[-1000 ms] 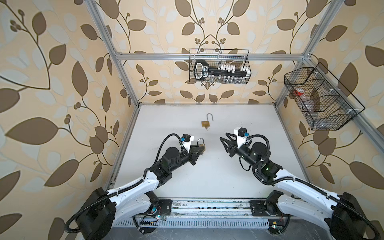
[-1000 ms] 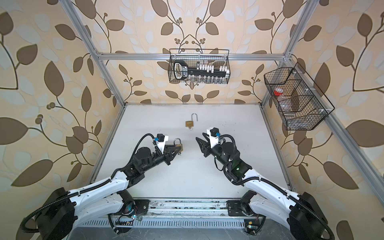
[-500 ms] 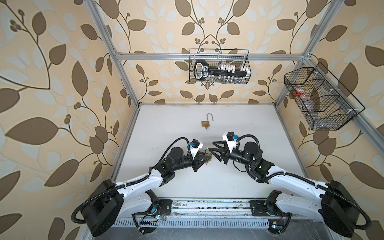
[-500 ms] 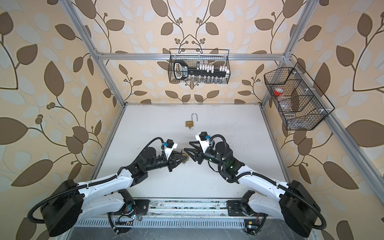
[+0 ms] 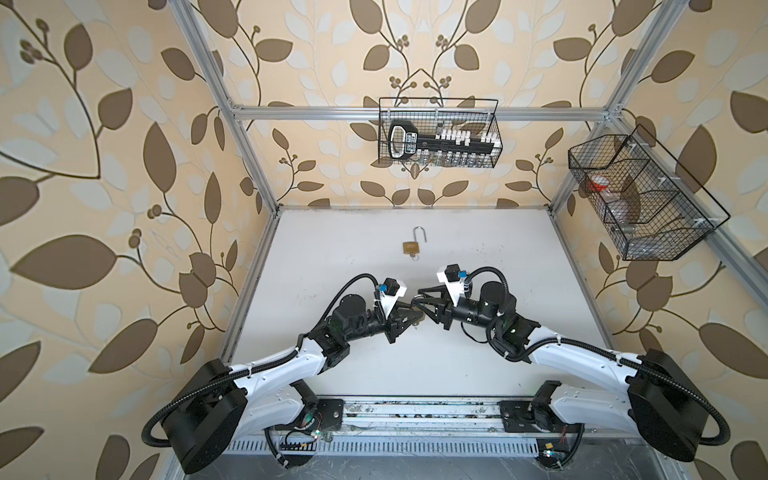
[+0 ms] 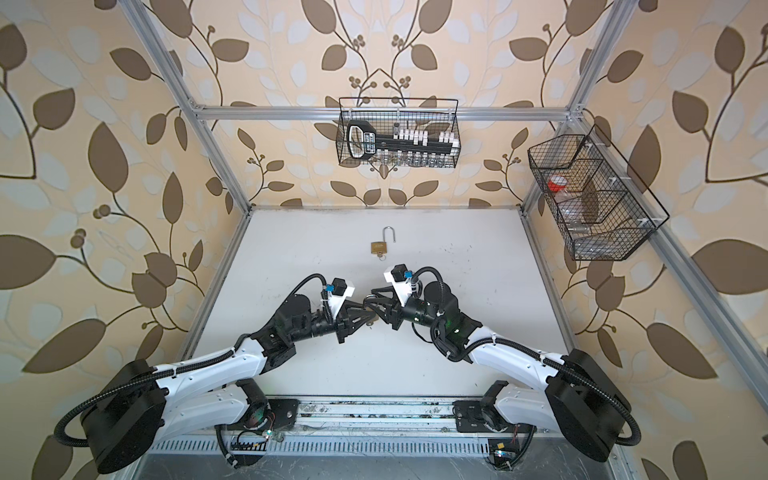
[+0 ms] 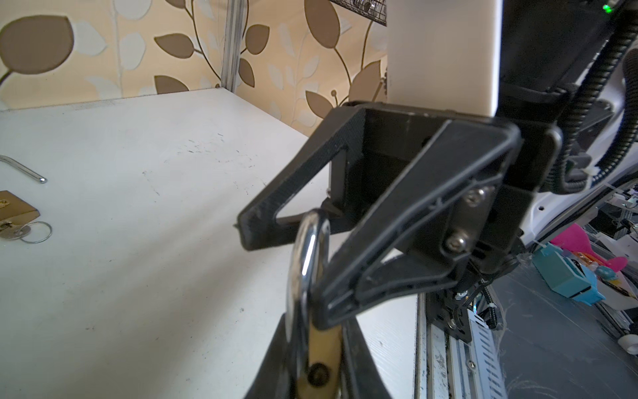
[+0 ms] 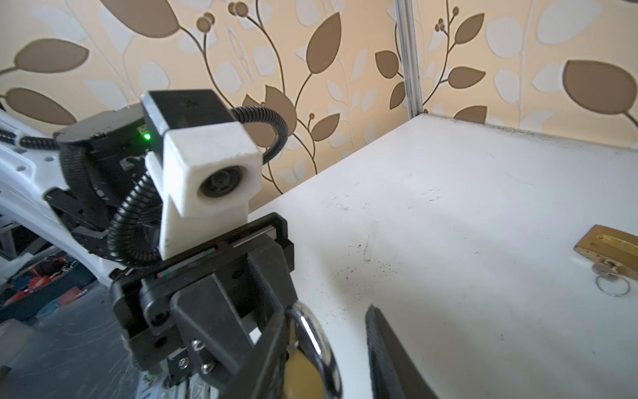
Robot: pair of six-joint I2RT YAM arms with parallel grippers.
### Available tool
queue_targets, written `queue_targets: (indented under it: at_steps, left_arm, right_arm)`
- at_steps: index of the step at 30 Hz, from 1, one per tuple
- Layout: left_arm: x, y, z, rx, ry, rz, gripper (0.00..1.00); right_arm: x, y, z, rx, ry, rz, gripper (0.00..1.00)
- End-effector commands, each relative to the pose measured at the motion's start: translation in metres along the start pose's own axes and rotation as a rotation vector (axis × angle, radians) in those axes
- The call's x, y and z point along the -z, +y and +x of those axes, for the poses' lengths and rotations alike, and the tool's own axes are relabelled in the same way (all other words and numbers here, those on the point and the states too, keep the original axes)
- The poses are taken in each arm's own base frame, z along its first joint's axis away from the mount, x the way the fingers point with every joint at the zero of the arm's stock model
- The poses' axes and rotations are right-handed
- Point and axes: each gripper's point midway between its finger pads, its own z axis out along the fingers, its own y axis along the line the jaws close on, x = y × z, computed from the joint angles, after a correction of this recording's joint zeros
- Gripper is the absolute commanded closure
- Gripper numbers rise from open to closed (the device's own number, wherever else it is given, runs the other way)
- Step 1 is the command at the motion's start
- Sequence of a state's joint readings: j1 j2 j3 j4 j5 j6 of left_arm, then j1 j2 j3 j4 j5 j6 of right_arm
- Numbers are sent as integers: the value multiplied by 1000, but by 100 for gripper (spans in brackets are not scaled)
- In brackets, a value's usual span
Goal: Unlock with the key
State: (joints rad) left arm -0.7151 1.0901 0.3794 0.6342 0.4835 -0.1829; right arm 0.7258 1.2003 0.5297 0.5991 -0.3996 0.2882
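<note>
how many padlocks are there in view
2. An open padlock lies toward the back of the table, key in it. A second padlock is gripped in the left hand, mid-table. The wire baskets could hide more.

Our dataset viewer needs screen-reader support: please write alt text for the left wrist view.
The left gripper holds a brass padlock by its body while the right gripper, jaws open, straddles its shackle. A second padlock, open with a key in it, lies on the white table.
</note>
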Motion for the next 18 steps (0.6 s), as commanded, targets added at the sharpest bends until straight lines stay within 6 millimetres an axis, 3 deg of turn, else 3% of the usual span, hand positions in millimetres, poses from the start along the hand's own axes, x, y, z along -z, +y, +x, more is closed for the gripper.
queue_targets:
  at_steps: [1, 7, 11, 17, 18]
  left_arm:
    - [2, -25, -46, -92, -140, 86, 100]
    - [1, -23, -46, -92, -139, 79, 100]
    - [0, -22, -45, -86, -132, 77, 100]
    - [-3, -20, -41, -79, -114, 76, 100]
    - [-4, -19, -40, -78, -108, 74, 96]
  right_arm:
    - [-3, 9, -16, 13, -37, -42, 72]
    - [-3, 11, -17, 15, -40, -55, 80]
    - [-2, 12, -19, 13, -49, -52, 100]
    - [5, 12, -25, 14, -80, -45, 100]
    - [6, 12, -27, 15, -85, -40, 100]
